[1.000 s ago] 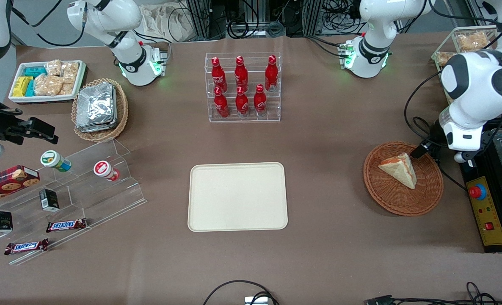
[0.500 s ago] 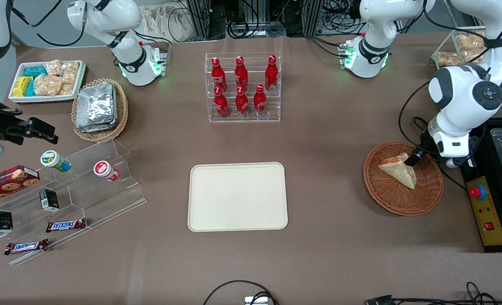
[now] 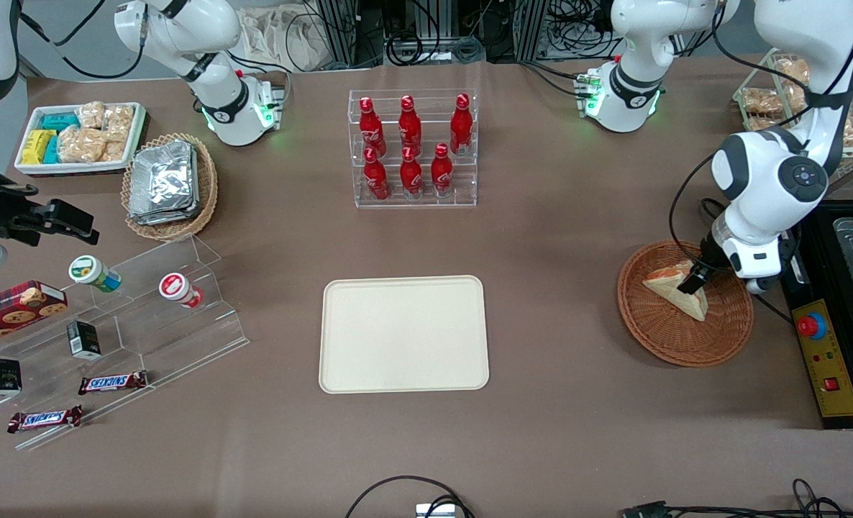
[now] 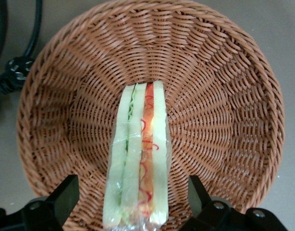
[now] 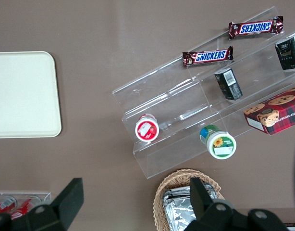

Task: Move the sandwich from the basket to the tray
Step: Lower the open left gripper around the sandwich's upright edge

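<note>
Front view: I had the left arm's black two-finger gripper (image 3: 692, 280) low over the white-bread triangular sandwich (image 3: 674, 289) lying in the round reddish-brown wicker basket (image 3: 685, 338), the cream rectangular tray (image 3: 403, 334) well apart; left wrist view: fingers (image 4: 66, 195) spread, straddling the sandwich (image 4: 138, 159).

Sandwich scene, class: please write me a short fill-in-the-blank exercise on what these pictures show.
1. The sandwich lies in the ____.
2. The gripper hangs over the sandwich with its jaws ____.
3. The rack holds ____ red bottles.
4. The tray lies nearer the front camera than the ____.

Missing words: basket; open; six; rack
</note>
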Action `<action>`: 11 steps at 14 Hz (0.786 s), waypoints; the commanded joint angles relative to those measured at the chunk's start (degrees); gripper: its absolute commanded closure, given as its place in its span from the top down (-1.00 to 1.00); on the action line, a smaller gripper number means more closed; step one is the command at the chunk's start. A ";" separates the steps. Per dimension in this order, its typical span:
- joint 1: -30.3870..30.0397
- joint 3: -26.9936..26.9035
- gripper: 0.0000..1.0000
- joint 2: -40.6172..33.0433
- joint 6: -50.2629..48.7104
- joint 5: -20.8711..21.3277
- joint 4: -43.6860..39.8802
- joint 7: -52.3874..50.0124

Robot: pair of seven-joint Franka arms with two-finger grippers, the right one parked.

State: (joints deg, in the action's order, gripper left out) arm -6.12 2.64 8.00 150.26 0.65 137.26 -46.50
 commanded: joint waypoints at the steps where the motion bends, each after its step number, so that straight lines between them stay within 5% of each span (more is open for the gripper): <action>1: 0.23 -0.01 1.00 1.74 3.98 0.76 0.99 -2.37; 5: 0.40 -0.01 0.85 2.81 6.01 0.76 1.52 -2.55; 9: 0.49 -0.01 -0.23 2.98 6.01 0.76 1.52 -2.64; 11: 0.49 -0.01 -0.45 2.81 6.01 0.76 1.52 -2.81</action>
State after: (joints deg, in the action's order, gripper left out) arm -5.91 2.65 11.52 154.86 0.65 137.69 -47.83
